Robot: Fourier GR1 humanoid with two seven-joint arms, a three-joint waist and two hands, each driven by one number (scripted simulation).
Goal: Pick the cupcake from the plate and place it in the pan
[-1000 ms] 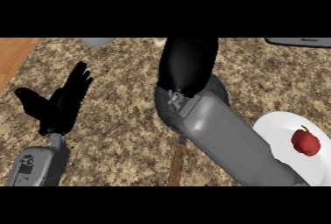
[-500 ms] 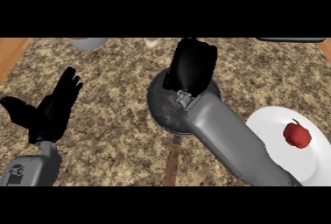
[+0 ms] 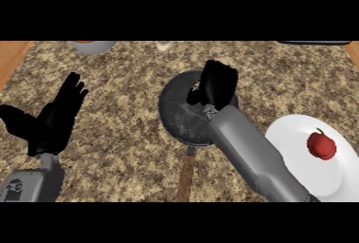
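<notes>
I see my right hand (image 3: 214, 88) over the dark pan (image 3: 179, 121), fingers curled downward; the cupcake is hidden under them, so I cannot tell if they hold it. My left hand (image 3: 52, 121) rests open, far left. A red apple (image 3: 322, 144) lies on the white plate (image 3: 298, 163).

The pan (image 3: 184, 118) is dark grey and round, lying flat on the tabletop just above the middle of the frame, its brown handle pointing down toward the lower edge. The white plate (image 3: 298, 163) sits at the right — part of it cut off by the frame's right edge. The cupcake cannot be made out; only a small pale bit shows in the pan's upper part.
</notes>
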